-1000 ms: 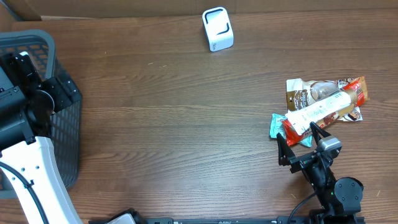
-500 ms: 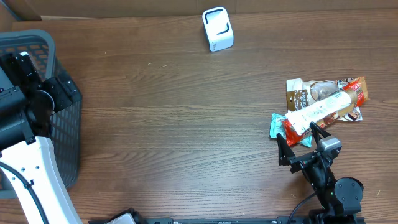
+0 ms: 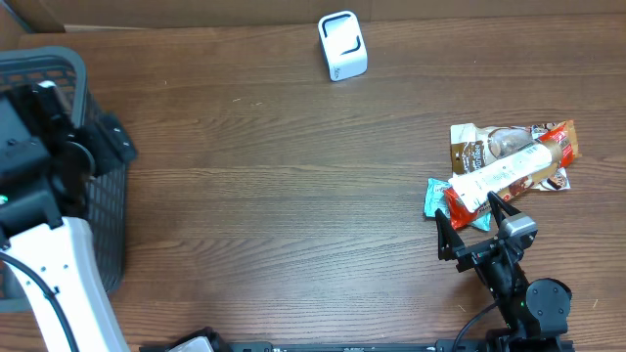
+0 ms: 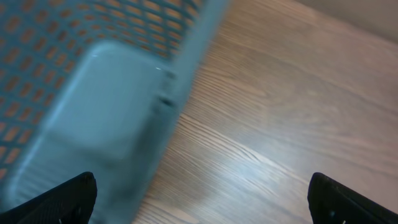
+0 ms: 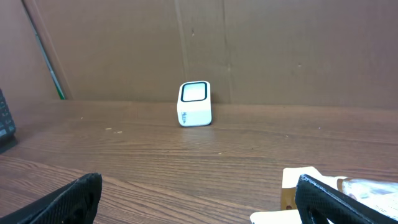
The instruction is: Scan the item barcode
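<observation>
The left claw (image 4: 202, 202) gapes over a blurred basket (image 4: 106, 118) and table (image 4: 292, 106).

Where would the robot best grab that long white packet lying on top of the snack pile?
Probably across its narrow width, near the middle. The long white packet lies slanted on top of the other snack packets, so its long edges are free. The open right gripper sits by its near end; coming down from above, jaws straddling the long sides, looks simplest.

This looks like a mock shop checkout: a small white box-shaped scanner (image 3: 342, 45), a grey plastic mesh basket (image 3: 44, 57) and foil snack packets (image 3: 509, 164) on a brown wood-grain desk (image 3: 274, 196).
</observation>
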{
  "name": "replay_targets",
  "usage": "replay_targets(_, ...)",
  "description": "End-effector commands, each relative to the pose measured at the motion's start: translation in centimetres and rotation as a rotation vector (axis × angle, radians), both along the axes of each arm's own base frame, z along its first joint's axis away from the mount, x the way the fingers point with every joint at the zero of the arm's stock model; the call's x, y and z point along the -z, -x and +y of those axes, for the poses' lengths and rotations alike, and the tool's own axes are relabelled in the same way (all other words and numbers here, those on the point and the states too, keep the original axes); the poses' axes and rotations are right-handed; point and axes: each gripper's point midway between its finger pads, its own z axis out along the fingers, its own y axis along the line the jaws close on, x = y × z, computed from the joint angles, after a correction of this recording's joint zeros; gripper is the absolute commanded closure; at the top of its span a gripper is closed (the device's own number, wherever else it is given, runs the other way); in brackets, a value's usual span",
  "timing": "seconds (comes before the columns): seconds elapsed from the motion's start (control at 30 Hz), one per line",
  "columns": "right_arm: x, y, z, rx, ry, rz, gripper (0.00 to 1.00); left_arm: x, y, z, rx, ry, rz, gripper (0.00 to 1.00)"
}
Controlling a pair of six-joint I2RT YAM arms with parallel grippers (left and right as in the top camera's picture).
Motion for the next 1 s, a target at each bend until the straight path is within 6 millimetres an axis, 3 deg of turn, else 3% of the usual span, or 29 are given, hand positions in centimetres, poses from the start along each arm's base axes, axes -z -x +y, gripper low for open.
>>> replay_targets(0.0,0.2,0.0,0.0,0.001,0.0,-0.002,0.0,0.2,1.8,-3.7,0.111,-0.019,-0.016,0.01)
replay_targets(0.2,0.2,0.0,0.1,0.0,0.0,-0.002,0.0,0.9,1.6,-5.7,0.172,-0.083,-0.208,0.0)
replay_targets(0.43,0.2,0.0,0.1,0.0,0.0,-0.002,0.0,0.3,1.3,-7.8,0.239,-0.176,-0.534,0.0)
replay_targets(0.63,0.2,0.0,0.1,0.0,0.0,-0.002,0.0,0.1,2.6,-10.3,0.305,-0.218,-0.774,0.0)
replay_targets(0.83,0.2,0.0,0.1,0.0,0.0,-0.002,0.0,3.0,3.9,-12.0,0.353,-0.22,-0.88,0.0)
replay_targets(0.97,0.2,0.0,0.1,0.0,0.0,-0.002,0.0,6.7,4.6,-12.9,0.387,-0.203,-0.88,0.01)
